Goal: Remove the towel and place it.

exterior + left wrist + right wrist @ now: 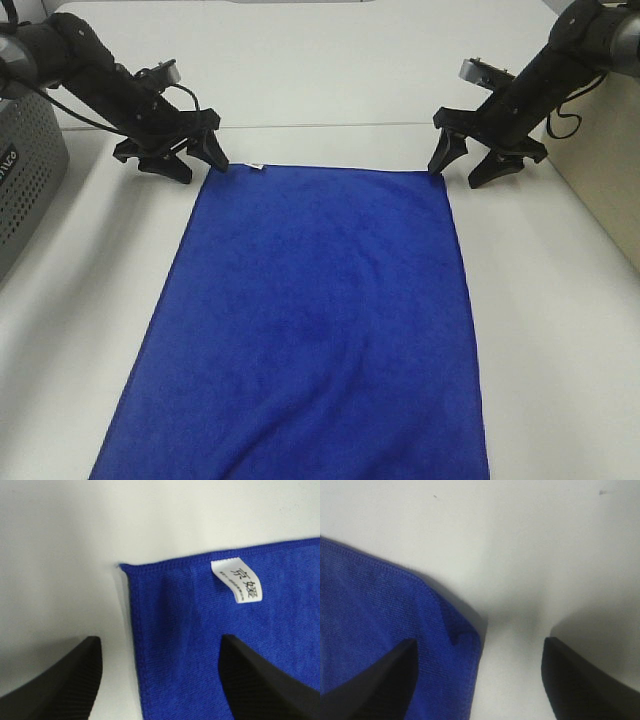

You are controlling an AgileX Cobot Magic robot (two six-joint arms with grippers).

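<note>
The left gripper (201, 168) stands with its jaws wide apart and nothing between the pads. In its wrist view one finger (65, 680) is over bare table (330, 70) just outside the towel's edge and the other finger (260, 680) is over the blue pile, so the jaws straddle the towel's far left corner without pinching it. The right gripper (455, 176) is spread just as wide and also grips nothing. One of its fingers (375, 680) hangs over the cloth and the other (585, 680) is well off it over the table, with the towel's far right corner, slightly curled at its tip, between them. The towel (320, 320) lies flat and nearly smooth on the table. Its far hem runs from one gripper to the other, and its near end goes out of the overhead picture. A small white tag (237, 580) sits on the far hem close to the left corner, just inside the left gripper's inner finger. As for progress, the cloth is spread out and neither corner is lifted or clamped. That fits a towel laid down and let go, with only the arms' retreat left. It fits equally well a towel about to be pinched at both far corners, and the pictures do not settle which. A grey perforated box (25, 170) stands well to the left of the towel.
</note>
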